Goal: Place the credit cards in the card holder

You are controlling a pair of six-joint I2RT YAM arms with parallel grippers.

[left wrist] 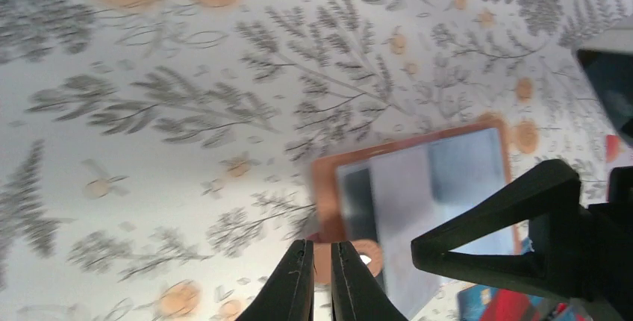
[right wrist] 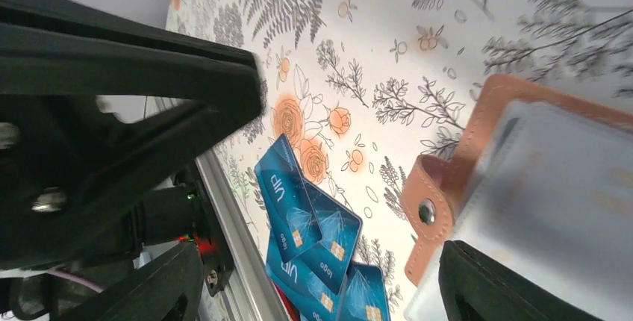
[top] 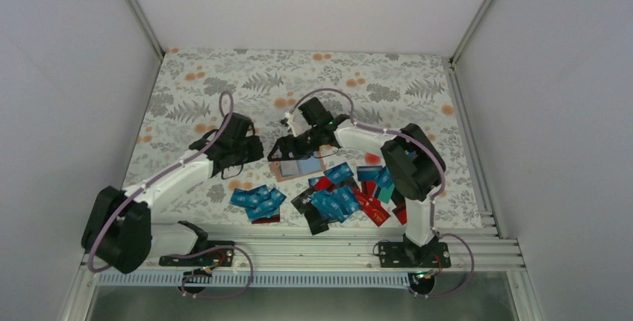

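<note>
Overhead first: left gripper (top: 257,149) hangs over the floral table (top: 336,75), fingers pinched together with nothing between them. Card holder (top: 297,166) lies open just beyond its tips, between it and the right gripper (top: 287,145). Right gripper's jaws are spread wide and straddle the holder's far edge. Credit cards (top: 343,194) sit in a loose heap on the near side of the right jaws, mostly blue with red and black mixed in. A smaller blue cluster lies below the left jaws, toward the rail (top: 298,235). Left wrist view next: left gripper (left wrist: 322,250) shows only a thin slit between its two black fingers, gripping nothing. Card holder (left wrist: 425,194) lies ahead and to the right of the tips, tan rim around a clear window, somewhat blurred. One dark finger of the right gripper crosses its lower right corner; contact cannot be judged. A few credit cards (left wrist: 493,302) peek in under that finger. Right wrist view last: right gripper (right wrist: 351,168) gapes. One finger sits low left; the other sits low right over the holder's clear sleeve. Card holder (right wrist: 478,134) lies toward that right-hand finger, its flap with snap stud (right wrist: 427,211) turned into the gap. Blue credit cards (right wrist: 306,216), marked VIP, overlap inside the gap, beside the flap.
</note>
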